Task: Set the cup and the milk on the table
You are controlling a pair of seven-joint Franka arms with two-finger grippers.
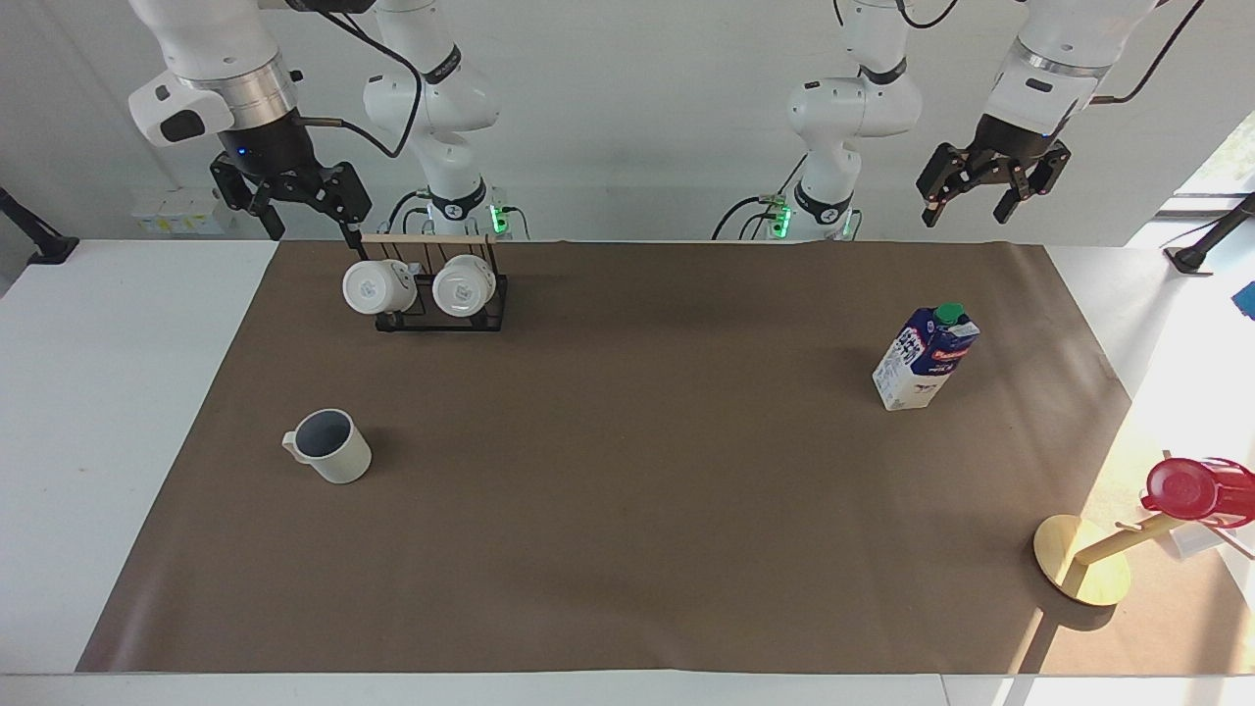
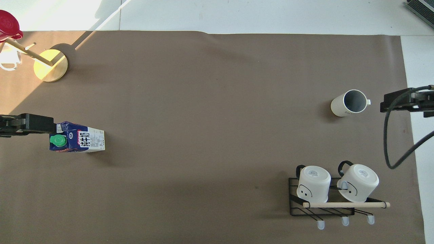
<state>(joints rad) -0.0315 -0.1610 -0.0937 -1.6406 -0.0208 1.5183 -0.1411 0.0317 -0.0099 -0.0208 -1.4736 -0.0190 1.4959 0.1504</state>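
The cup (image 1: 333, 446) (image 2: 349, 102), an off-white mug with a grey-blue inside, stands upright on the brown mat of the table (image 1: 627, 510) (image 2: 217, 101) toward the right arm's end. The milk (image 1: 927, 358) (image 2: 78, 137), a blue and white carton with a green cap, stands upright on the mat toward the left arm's end. My right gripper (image 1: 309, 221) (image 2: 400, 101) hangs open and holds nothing, high over the mat's edge by the cup. My left gripper (image 1: 969, 211) (image 2: 34, 123) hangs open and holds nothing, well above the milk and apart from it.
A black wire rack (image 1: 490, 294) (image 2: 295, 203) holding two white mugs stands on the mat nearer to the robots than the cup. A wooden mug tree (image 1: 1083, 574) (image 2: 51, 64) with a red cup (image 1: 1191, 488) (image 2: 8, 23) stands at the left arm's end, farther from the robots than the milk.
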